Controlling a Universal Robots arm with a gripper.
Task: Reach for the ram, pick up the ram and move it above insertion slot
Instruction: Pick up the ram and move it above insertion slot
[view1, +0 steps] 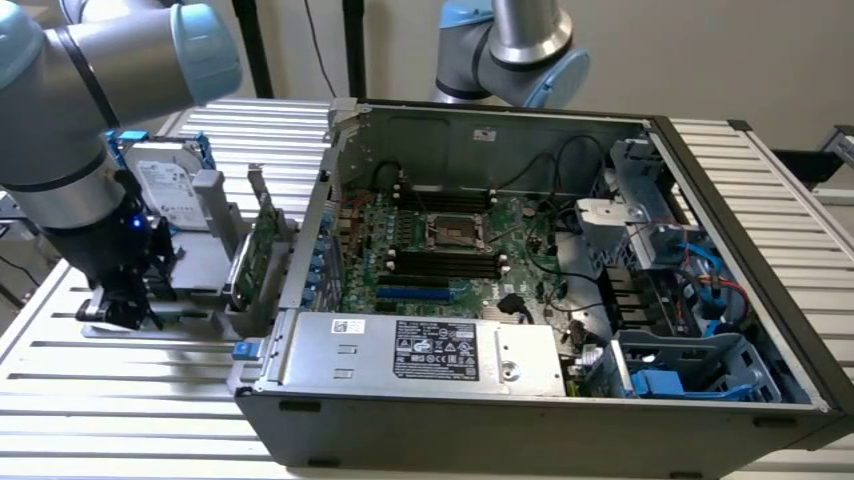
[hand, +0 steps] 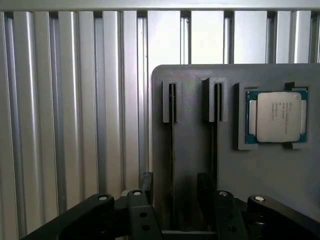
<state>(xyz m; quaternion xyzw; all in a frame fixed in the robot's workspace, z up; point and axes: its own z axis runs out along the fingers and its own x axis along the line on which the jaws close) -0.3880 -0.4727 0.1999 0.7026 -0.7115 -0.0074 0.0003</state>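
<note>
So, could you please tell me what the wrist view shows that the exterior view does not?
Wrist view: a processor chip seated in a recess of the grey holder, and what looks like the ram, edge-on in a slot, with the open pincer straddling it. Exterior view: the open computer case with its motherboard, plus a hard drive and an expansion card standing beside it. Shared: the holder, the slatted table and the pincer.

Printed labels on the power supply (view1: 438, 352), the hard drive (view1: 167, 190) and the processor (hand: 278, 116) carry lines of text and marks, none of them legible.
</note>
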